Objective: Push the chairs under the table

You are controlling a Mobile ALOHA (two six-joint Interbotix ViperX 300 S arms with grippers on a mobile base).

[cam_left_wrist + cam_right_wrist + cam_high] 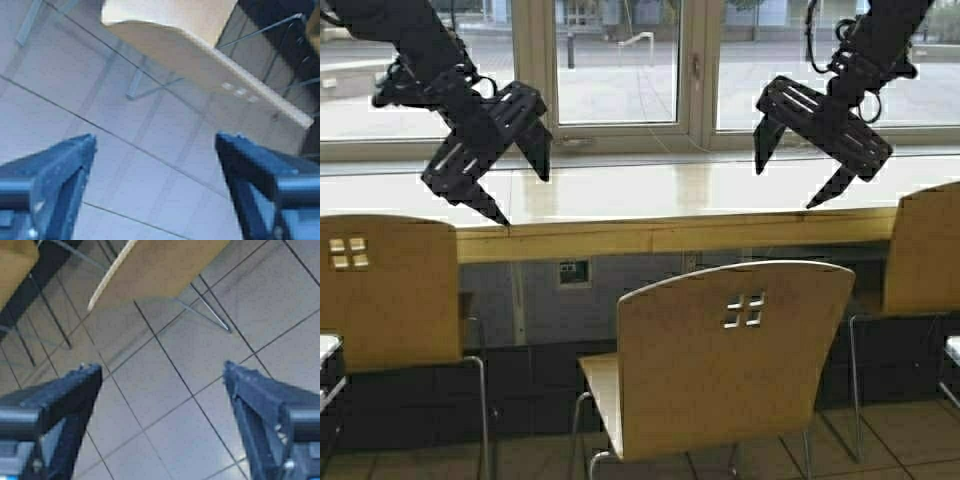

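Note:
Three tan plywood chairs face the long pale yellow table (650, 235) under the window. The middle chair (730, 350) stands pulled out from the table, its back turned slightly. The left chair (390, 290) and the right chair (925, 250) stand closer to the table edge. My left gripper (525, 195) hangs open and empty in the air above the floor, in front of the table's left part. My right gripper (790, 185) hangs open and empty above the floor, in front of its right part. The left wrist view shows the middle chair's back (220, 75) from above, and the right wrist view shows it too (155, 270); both show grey floor tiles between the fingers.
A large window with a pale frame (695, 80) runs behind the table. A wall socket (573, 272) sits under the table top. Grey tiled floor (900, 440) lies around the chairs' legs.

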